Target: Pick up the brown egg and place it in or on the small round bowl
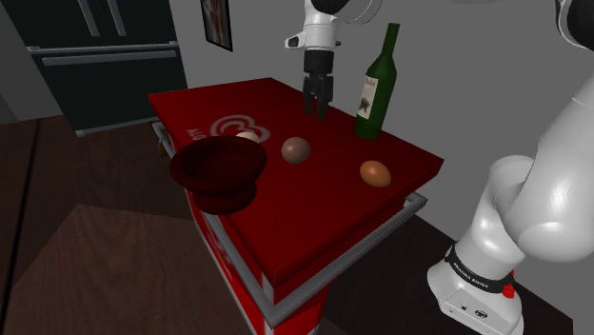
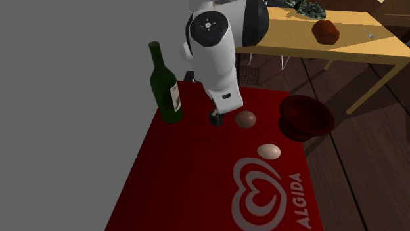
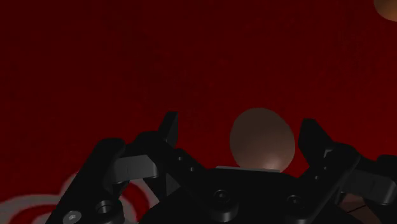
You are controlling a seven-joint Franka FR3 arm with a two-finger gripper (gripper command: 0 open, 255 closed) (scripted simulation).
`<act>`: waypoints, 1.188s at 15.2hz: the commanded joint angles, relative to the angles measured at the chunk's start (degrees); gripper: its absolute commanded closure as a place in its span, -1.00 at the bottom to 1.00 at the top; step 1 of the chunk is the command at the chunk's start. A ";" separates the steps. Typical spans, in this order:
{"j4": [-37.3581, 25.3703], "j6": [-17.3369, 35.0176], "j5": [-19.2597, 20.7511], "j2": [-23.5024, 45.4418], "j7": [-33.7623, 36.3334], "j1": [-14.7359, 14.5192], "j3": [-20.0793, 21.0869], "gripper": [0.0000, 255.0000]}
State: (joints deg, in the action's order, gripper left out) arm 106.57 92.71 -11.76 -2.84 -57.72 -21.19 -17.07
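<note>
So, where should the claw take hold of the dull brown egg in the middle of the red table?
Probably across the widest middle of the dull brown egg, coming from straight above. It rests on the flat red table, free all around, and its round sides would slip if the open claw pinched near an end.

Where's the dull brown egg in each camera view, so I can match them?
Shoulder view: brown egg mid-table, between the dark bowl and the green bottle.
Second exterior view: egg just right of the gripper, left of the bowl.
Wrist view: egg between the open fingers.
Shared landmark: the gripper, nearest this egg.
</note>
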 commanded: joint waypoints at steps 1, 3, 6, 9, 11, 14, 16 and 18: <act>-3.07 -2.51 -1.34 3.80 -6.28 -1.21 0.81 -1.00; -5.26 -4.48 -2.10 6.99 -11.97 -2.18 1.98 -1.00; -5.65 -5.12 -2.40 8.88 -16.17 -2.99 3.19 -1.00; -2.70 -2.74 -2.39 8.22 -16.19 -3.31 3.43 -1.00; -0.81 -1.17 -2.42 7.86 -16.21 -3.52 3.58 -1.00; 0.64 0.06 -2.45 7.60 -16.23 -3.67 3.70 -1.00; 0.63 0.06 -2.46 7.61 -16.23 -3.67 3.70 -1.00; 0.63 0.06 -2.46 7.61 -16.23 -3.67 3.70 -1.00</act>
State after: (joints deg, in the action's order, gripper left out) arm 107.17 92.74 -14.22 4.78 -73.95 -24.86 -13.37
